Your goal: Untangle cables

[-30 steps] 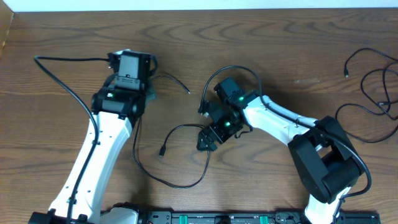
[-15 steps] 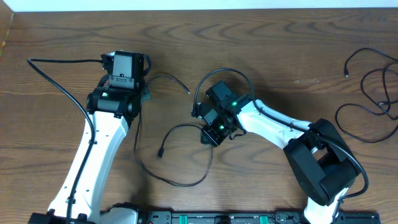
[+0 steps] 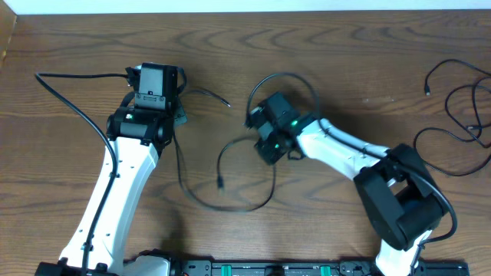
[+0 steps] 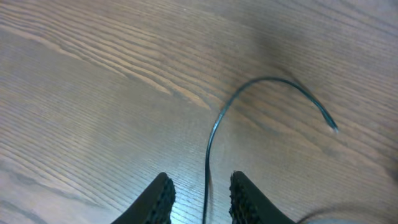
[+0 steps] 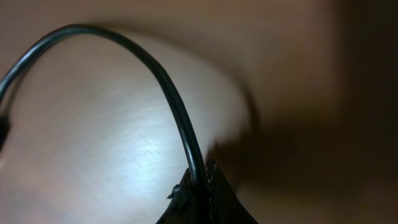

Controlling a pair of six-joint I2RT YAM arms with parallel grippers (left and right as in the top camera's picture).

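Left pincer [image 4: 200, 196]: open. My two fingers stand apart, and the black cable [image 4: 213, 134] runs between them with a gap on either side.
Right pincer [image 5: 202, 186]: closed tight on a black cord, pinched at the fingertips and arching away to the left.
Where the cable lies: on the bench [image 3: 92, 46], sagging in a slack loop that seems to join my two pincers.
Long axis at the left pincer: straight ahead from the fingers, then bending right to a free end just beyond.
Plug end [image 3: 221, 182]: inside the loop, nearer my right pincer.
Judgement: the right pincer has the hold, so pulling the two apart would straighten the loop.
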